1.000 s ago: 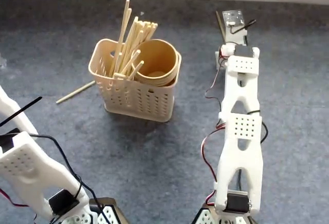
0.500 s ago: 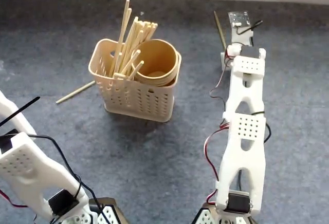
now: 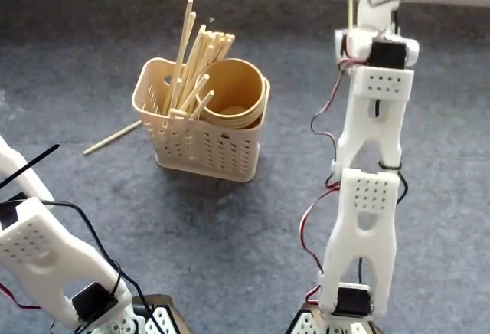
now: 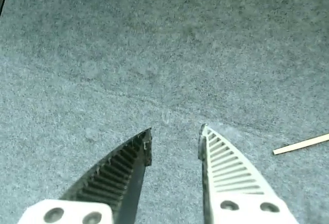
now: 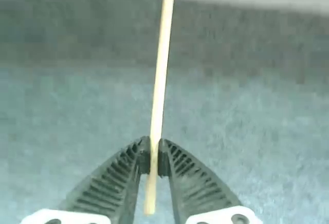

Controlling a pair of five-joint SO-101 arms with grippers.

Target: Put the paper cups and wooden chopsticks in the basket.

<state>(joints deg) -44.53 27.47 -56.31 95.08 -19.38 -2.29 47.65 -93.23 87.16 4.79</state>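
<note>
Right gripper [image 5: 153,147]: clenched on one wooden chopstick [image 5: 161,64]. The stick is pinched at the fingertips, with a short end behind them and the long end ahead. High view: this arm stretches to the far edge of the grey carpet [image 3: 253,227], well right of the basket [image 3: 203,154].

Versus 1.0 s ago: the arm has extended farther out, taking the stick along. The basket is unmoved, holding the paper cups [image 3: 233,93] and bundled chopsticks [image 3: 195,54].

Left gripper [image 4: 175,136]: jaws apart, empty, with a loose chopstick [image 4: 300,144] near.

Basket [image 3: 203,150] mouth blocked by chopstick bundle [image 3: 193,58], paper cups [image 3: 237,89]. Table [image 3: 230,227] middle left open; loose chopstick [image 3: 112,137] lain toward left edge.
</note>
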